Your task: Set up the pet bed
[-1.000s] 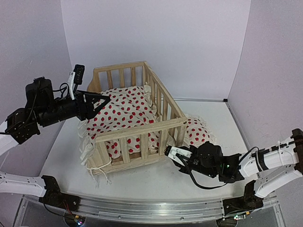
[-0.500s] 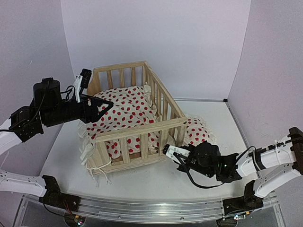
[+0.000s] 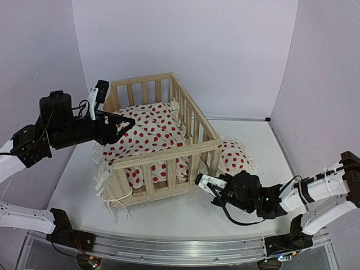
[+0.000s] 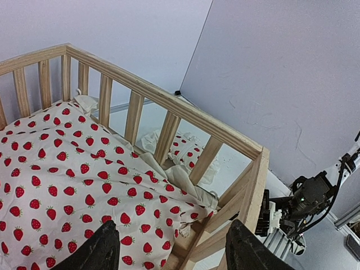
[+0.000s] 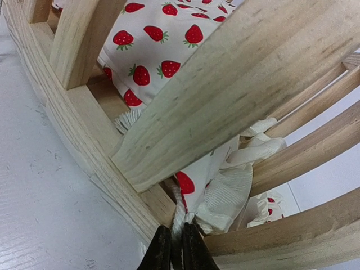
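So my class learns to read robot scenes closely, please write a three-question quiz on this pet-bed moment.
1. True or false: the left pincer grips the strawberry-print cushion.
2. The right pincer pinches: A) a slat B) a tie string C) a foot.
3. Where does the small pillow lie relative to the pet bed?
Key: 1 false, open above it; 2 B; 3 outside, on the right pincer's side.

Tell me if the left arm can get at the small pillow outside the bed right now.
Probably not directly: the left gripper hovers open over the cushion, and the bed's slatted side rail stands between it and the pillow. It would need to reach over the rail.
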`<control>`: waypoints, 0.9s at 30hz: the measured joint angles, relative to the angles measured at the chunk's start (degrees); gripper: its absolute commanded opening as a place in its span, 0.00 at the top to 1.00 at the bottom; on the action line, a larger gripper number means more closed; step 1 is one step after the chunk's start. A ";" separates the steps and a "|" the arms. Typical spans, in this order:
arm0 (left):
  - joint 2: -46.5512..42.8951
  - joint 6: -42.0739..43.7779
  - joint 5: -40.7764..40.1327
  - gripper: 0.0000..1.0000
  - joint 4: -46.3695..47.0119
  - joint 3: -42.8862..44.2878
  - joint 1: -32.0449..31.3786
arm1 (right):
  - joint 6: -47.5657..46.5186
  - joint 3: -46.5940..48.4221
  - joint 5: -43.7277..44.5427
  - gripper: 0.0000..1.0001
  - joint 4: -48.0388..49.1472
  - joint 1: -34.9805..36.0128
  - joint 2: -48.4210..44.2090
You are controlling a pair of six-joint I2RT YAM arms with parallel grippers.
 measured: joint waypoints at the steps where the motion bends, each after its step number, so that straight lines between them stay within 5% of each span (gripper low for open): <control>1: 0.26 0.00 0.02 0.35 0.02 0.31 -0.02 | 0.26 -0.13 -0.04 0.97 0.24 -0.02 0.00; 8: 0.52 0.00 0.02 0.35 0.02 0.72 -0.02 | 2.64 -0.33 -1.57 1.00 -2.75 -0.11 -2.40; 16: 0.83 0.02 -0.20 0.36 0.00 1.36 -0.02 | 11.47 -4.04 -9.49 1.00 -16.90 -0.15 -16.79; 22: 3.30 0.02 -0.22 0.36 -0.02 2.47 0.00 | 21.53 -4.17 -9.90 0.95 -20.76 -0.17 -11.10; 24: 4.24 0.04 -0.20 0.35 -0.02 3.06 0.00 | 24.65 -2.49 -8.92 0.81 -22.93 -0.17 -9.11; 27: 5.42 0.04 -0.09 0.35 -0.02 4.07 0.00 | 28.50 -1.84 -7.15 0.75 -28.87 -0.15 -8.66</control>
